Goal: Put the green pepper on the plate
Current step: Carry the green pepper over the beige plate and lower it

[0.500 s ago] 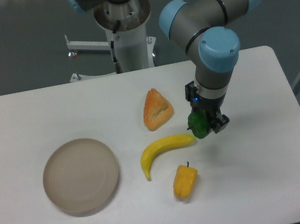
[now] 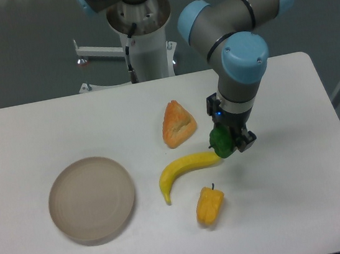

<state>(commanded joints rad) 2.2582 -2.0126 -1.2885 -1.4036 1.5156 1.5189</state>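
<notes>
Nearest to the camera lies a yellow pepper (image 2: 210,205) on the white surface (image 2: 294,211). The plate (image 2: 92,200) sits at about nine o'clock from it, well apart. Behind them lies a banana (image 2: 185,170), its right tip just beside the green pepper (image 2: 220,141). The hand (image 2: 227,142) is clenched on the green pepper (partly hidden by the fingers). Farther, at eleven o'clock from it, lies an orange wedge (image 2: 177,124).

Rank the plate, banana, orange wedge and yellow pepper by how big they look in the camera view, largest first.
1. Plate, by far the widest.
2. Banana, longest of the food.
3. Orange wedge.
4. Yellow pepper, close to the wedge in size, so those two are nearly tied.
</notes>
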